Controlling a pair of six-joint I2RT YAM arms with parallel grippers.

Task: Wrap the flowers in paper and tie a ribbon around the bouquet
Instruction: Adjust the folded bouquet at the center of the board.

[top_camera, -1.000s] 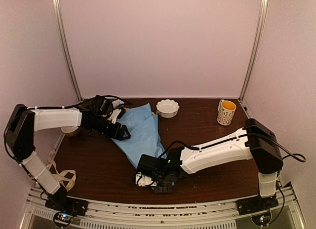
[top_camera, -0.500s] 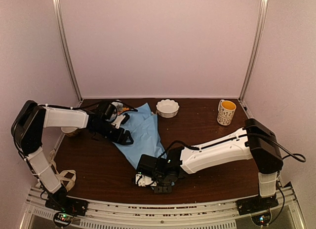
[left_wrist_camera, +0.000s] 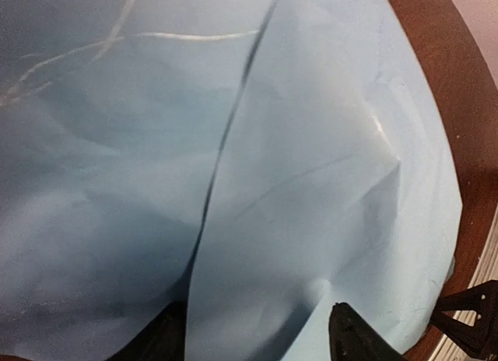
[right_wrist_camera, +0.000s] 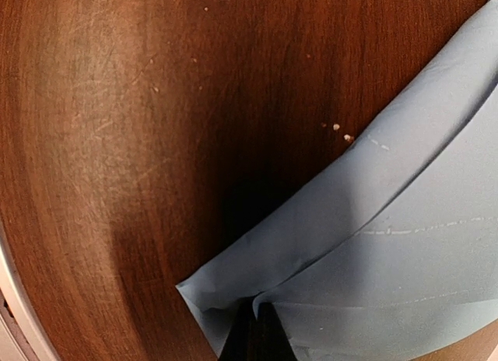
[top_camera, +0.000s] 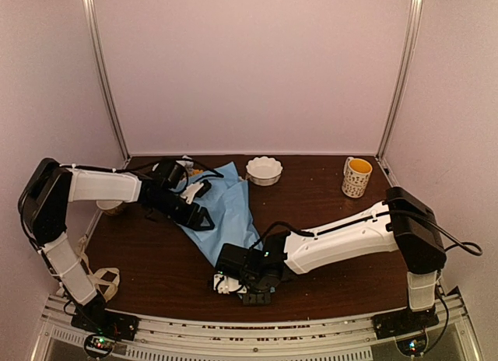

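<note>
The wrapping step looks underway: the right tool (right_wrist_camera: 254, 318) is closed on the near corner of the paper (top_camera: 227, 209) lying on the worktop (top_camera: 311, 190), while the left tool (left_wrist_camera: 257, 334) hovers open above it, likely next to pinch and fold a flap.

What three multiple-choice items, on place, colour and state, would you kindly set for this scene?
1. Where is the white scalloped bowl? A) far edge of the dark table, left of the patterned white mug B) near edge C) in a gripper
2. The mug's inside is: A) green B) yellow C) red
3. The right gripper is: A) wide open B) out of view C) shut on a corner of the thin light-blue paper sheet
1A, it stands by the back wall; 2B, yellow shows inside its rim; 3C, its closed jaws pinch the corner.
</note>
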